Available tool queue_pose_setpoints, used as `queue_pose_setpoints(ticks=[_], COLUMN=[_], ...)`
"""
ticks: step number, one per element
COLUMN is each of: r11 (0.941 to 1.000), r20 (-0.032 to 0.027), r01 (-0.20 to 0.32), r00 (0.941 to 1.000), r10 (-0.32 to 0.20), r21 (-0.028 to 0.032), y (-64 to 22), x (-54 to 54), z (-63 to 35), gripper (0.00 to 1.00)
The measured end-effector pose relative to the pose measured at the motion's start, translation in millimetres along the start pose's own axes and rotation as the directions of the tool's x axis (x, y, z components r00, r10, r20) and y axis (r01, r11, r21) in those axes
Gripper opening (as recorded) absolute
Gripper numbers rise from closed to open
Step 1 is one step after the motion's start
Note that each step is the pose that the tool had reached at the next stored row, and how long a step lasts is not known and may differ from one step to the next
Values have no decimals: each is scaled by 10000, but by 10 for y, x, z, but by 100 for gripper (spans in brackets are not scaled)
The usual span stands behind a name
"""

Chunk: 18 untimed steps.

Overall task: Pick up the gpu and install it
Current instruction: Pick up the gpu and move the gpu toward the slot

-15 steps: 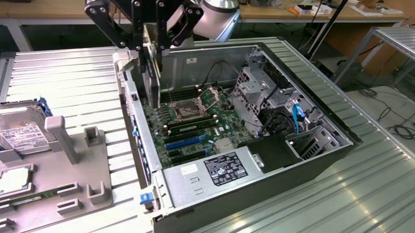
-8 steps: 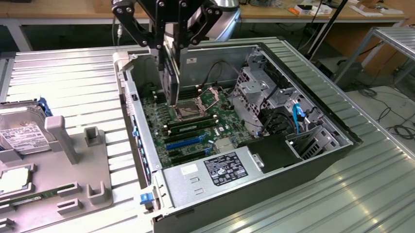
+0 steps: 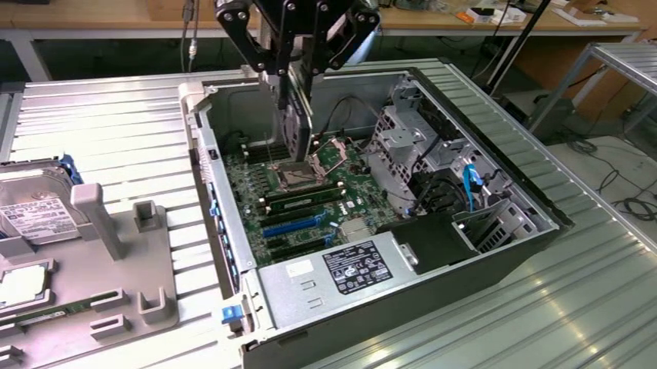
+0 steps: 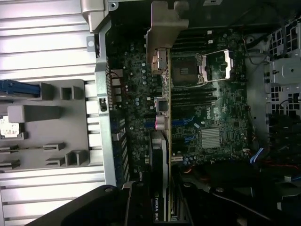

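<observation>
Upper centre of the exterior view: the gripper (image 3: 291,73) hangs over the open computer case (image 3: 221,231), and its fingers (image 4: 138,200) are clamped on the gpu (image 3: 295,127), one on each flat face. The card is on edge, upright, its lower end dipping inside the case walls above the motherboard (image 3: 339,201), close by the CPU socket (image 3: 292,175). Whether it touches the board, I can't tell.

From the wrist view you look straight down the card's length: black cooler face beside a green board edge, silver bracket (image 4: 164,28) at the far end. White lettering (image 4: 158,212) on the cooler reads "NVIDIA QUA", and the rest is cut off by the frame edge.

Lower centre of the exterior view, the power supply (image 3: 339,269) carries a black label (image 3: 351,267) with white print too small to read. Far left of the frame, a grey tray (image 3: 134,261) holds a hard drive (image 3: 31,207) with a white label, its text unreadable, and a thin green memory stick (image 3: 46,315) towards the lower left corner.
</observation>
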State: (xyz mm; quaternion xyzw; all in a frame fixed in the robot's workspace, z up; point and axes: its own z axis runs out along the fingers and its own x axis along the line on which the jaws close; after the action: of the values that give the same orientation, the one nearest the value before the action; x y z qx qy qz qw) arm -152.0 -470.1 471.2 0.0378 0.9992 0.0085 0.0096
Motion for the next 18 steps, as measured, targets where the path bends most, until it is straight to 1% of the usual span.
queue_pose_setpoints(ticks=[9, 13, 15, 16, 18], r11=[10000, 10000, 10000, 10000, 10000], r20=[0, 0, 0, 0, 0], r01=[-2, 1, -2, 0, -2], r00=[10000, 10000, 10000, 10000, 10000], r10=[2, -1, 2, 0, 2], r21=[0, 0, 0, 0, -1], y=[23, 40, 45, 51, 58], x=[-298, -524, -599, -669, -759], z=[6, 10, 12, 13, 15], gripper=[27, 27, 27, 27, 27])
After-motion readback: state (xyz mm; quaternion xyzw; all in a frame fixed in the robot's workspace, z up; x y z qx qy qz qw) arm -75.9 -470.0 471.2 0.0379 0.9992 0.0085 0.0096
